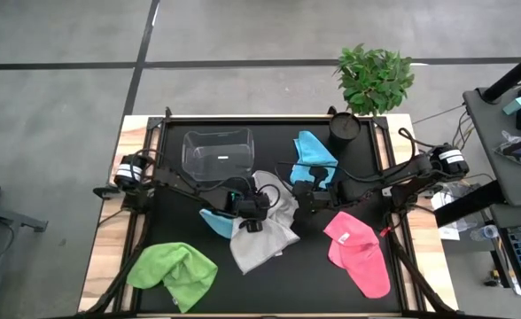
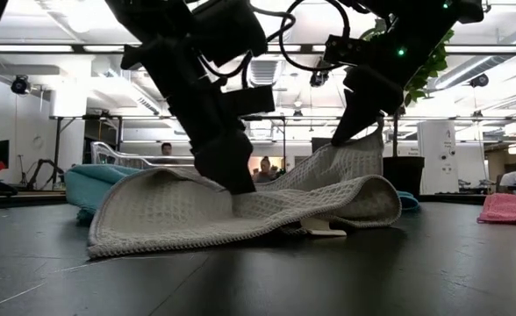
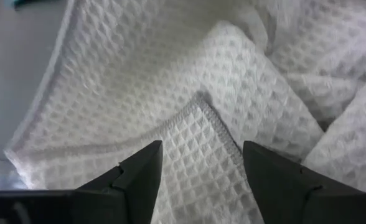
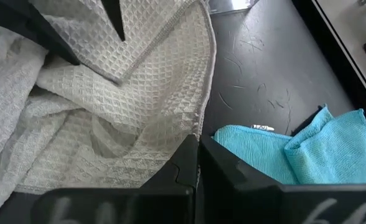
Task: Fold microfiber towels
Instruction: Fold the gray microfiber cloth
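Overhead, table-level and two close wrist views share the grey-white towel (image 1: 262,237).

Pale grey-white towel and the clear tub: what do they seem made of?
Pale grey-white towel: soft woven cloth, matte, judging by its waffle grid and stitched hem; likely microfiber. Clear tub: looks like thin glossy plastic, since the table shows through it.

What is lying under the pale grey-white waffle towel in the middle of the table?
A light blue towel sticks out from under the pale grey-white waffle towel at its left edge. How far it reaches beneath is covered.
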Tool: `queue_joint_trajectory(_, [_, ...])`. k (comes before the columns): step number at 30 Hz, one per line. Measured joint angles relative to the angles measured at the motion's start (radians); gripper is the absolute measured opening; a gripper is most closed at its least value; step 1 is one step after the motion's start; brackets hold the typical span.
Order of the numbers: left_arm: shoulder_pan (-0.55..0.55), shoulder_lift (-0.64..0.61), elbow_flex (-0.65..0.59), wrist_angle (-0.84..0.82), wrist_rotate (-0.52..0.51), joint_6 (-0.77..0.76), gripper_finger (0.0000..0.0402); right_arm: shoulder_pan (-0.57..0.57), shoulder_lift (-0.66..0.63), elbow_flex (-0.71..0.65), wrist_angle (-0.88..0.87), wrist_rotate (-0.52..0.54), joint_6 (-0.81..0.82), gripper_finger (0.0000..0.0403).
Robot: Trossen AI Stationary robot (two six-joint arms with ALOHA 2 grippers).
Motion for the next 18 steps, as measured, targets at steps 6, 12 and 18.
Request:
queue_joint_trajectory(6, [0.000, 0.001, -0.002, -0.004, 0.007, -0.014, 0.0178, 0.000, 0.000, -0.001, 0.000, 0.000, 0.000, 0.0008])
queue_joint_trajectory(12, [-0.002, -0.001, 0.002, -0.005, 0.108, -0.068, 0.0173, 0.000, 0.000, -0.007, -0.001, -0.001, 0.006, 0.0008])
queue_joint_trajectory(18, [-0.001, 0.001, -0.008, -0.010, 0.012, -0.077, 0.0186, 0.000, 0.000, -0.019, 0.000, -0.001, 0.016, 0.0008])
